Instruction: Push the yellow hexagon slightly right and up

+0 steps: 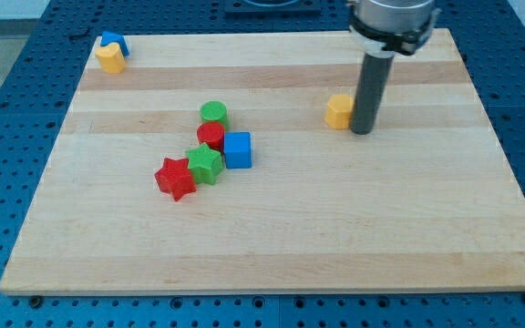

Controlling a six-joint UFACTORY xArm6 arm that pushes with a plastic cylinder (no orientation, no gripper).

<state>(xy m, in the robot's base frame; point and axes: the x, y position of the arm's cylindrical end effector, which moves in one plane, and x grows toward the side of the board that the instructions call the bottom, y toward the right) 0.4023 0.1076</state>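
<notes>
my tip [361,130], a bare rod with no claw to open or close, sits just right of the yellow hexagon [339,111] toward the wooden board's [408,237] upper right, seemingly mispositioned for pushing rightward and up.

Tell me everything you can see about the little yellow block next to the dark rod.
The yellow hexagon is a small, chunky six-sided block, plain yellow, with a matte plastic look. It lies flat on the pale wooden board, toward the view's upper right, well apart from the cluster of coloured blocks at the centre. My tip stands right at its side on the view's right, so close that they appear to touch, though I cannot tell for certain. Nothing else is near it.
</notes>
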